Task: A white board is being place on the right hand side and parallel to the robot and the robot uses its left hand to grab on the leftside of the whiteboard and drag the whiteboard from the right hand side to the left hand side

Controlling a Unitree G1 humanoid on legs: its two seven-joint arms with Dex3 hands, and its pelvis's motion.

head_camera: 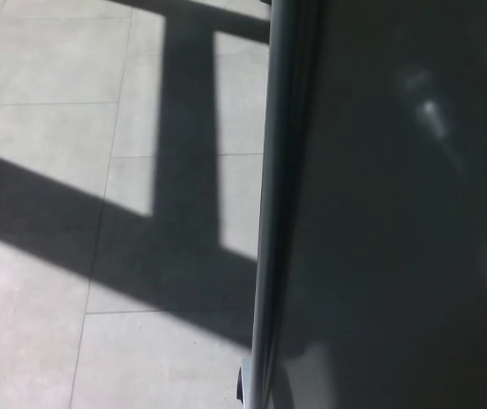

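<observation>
The whiteboard (pixel 397 213) fills the right half of the head view, its surface dark grey in shade with faint reflections. Its pale metal left frame edge (pixel 270 213) runs almost vertically from the top to the bottom of the picture. A small wheel or foot (pixel 241 383) of its stand shows at the bottom beside the edge. Neither of my hands shows anywhere in the view.
A light tiled floor (pixel 47 128) lies to the left of the board, crossed by dark bar-shaped shadows (pixel 183 170) and sunlit patches.
</observation>
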